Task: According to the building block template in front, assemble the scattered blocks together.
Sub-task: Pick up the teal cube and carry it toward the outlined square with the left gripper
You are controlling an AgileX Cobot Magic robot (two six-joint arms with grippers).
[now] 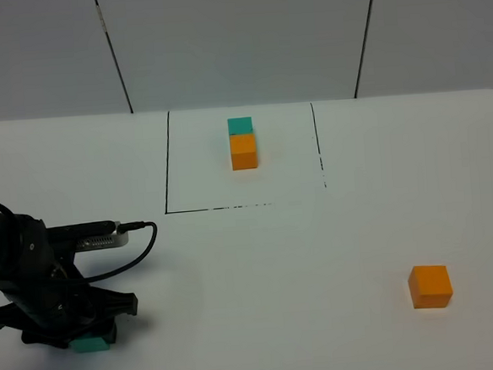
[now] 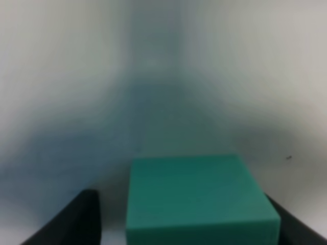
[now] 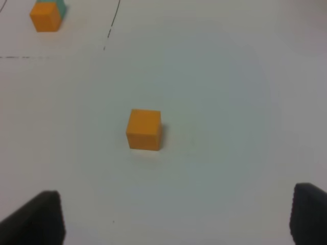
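barely started; left gripper straddles the teal cube, jaws spread, no pinch yet; right gripper gapes well back from the orange cube; cubes well apart, template unmatched

Template at back, one block front-left, other block front-right
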